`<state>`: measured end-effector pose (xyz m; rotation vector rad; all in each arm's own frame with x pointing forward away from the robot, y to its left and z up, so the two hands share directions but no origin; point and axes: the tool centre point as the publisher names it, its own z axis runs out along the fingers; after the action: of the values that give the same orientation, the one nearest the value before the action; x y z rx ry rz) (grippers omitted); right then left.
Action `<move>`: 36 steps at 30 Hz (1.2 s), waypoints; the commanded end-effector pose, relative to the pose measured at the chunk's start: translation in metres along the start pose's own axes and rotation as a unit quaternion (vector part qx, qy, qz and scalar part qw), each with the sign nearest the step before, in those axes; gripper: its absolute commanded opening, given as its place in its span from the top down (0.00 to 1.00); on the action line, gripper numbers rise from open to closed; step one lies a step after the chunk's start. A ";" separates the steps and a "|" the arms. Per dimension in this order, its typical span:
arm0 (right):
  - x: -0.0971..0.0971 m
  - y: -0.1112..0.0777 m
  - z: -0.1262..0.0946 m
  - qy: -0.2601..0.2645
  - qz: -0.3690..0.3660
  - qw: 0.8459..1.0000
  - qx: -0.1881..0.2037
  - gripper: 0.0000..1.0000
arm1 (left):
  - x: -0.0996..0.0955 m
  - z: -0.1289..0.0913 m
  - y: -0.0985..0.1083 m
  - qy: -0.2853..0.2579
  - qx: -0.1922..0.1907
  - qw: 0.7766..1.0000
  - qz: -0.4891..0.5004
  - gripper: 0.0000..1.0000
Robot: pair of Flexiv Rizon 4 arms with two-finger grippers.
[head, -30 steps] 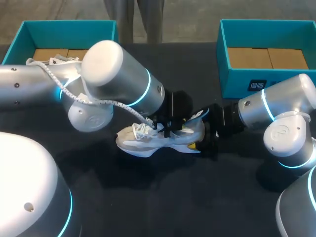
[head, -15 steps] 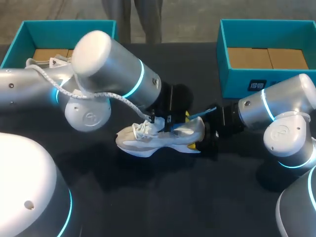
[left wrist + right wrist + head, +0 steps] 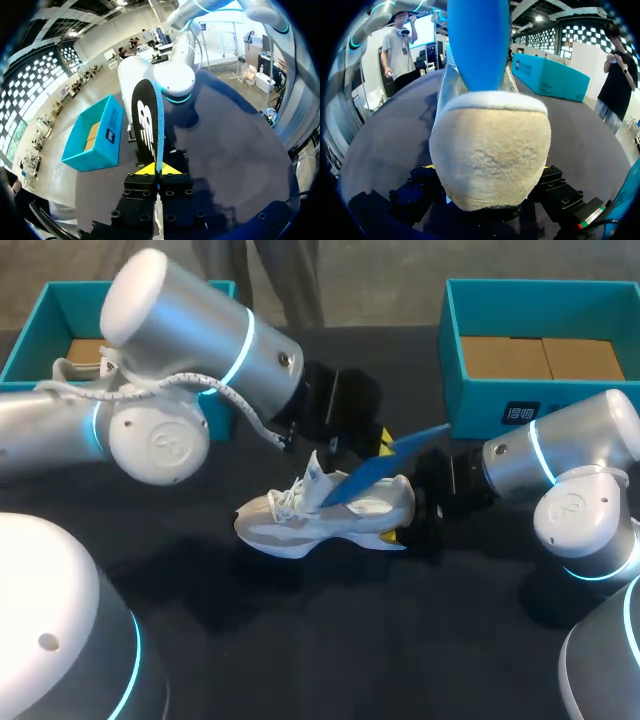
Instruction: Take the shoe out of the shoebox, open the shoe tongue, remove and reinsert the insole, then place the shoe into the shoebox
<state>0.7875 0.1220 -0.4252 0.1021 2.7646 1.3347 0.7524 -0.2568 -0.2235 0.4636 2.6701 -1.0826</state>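
While the white shoe point(image 3: 325, 515) rests on the black table point(image 3: 330, 640), our right gripper point(image 3: 408, 527) has its two fingers clamped on the heel from either side. In the right wrist view the pale heel fills the space between that gripper's point(image 3: 487, 170) fingers, with only slivers of yellow showing at each side. The toe points away from the right gripper, and the laces point(image 3: 285, 502) lie loose over the front. The tongue point(image 3: 313, 472) stands up just below our left gripper point(image 3: 383, 443).

The blue insole point(image 3: 385, 462) is pinched tight between the left gripper's yellow tips. It hangs tilted: its lower end is at the shoe's opening beside the tongue, and its upper end juts out beyond the fingers. We cannot tell whether that lower end sits inside the shoe. In the left wrist view the insole point(image 3: 147, 125) stretches straight ahead of the closed left gripper point(image 3: 160, 170), showing its dark underside and a thin blue edge. From the right wrist it rises ahead of the heel as a broad blue strip point(image 3: 479, 42).

The right shoebox point(image 3: 470, 410), teal with a cardboard floor, sits just behind the right gripper. The left shoebox point(image 3: 50, 315) lies well apart from the left gripper, behind the left arm.
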 end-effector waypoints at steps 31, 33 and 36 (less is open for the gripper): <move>-0.001 0.000 0.001 0.000 0.000 1.000 0.002 1.00 | -0.014 -0.038 -0.049 -0.029 0.073 0.997 -0.019 1.00; -0.001 0.000 0.001 0.000 0.000 1.000 0.002 1.00 | -0.021 -0.049 -0.059 -0.042 0.085 0.995 -0.016 1.00; -0.001 0.000 0.001 0.000 0.000 1.000 0.002 1.00 | -0.027 -0.064 -0.072 -0.052 0.104 0.993 -0.021 1.00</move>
<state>0.7875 0.1220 -0.4252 0.1021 2.7646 1.3347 0.7511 -0.2796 -0.1337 0.3719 2.5075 -1.3468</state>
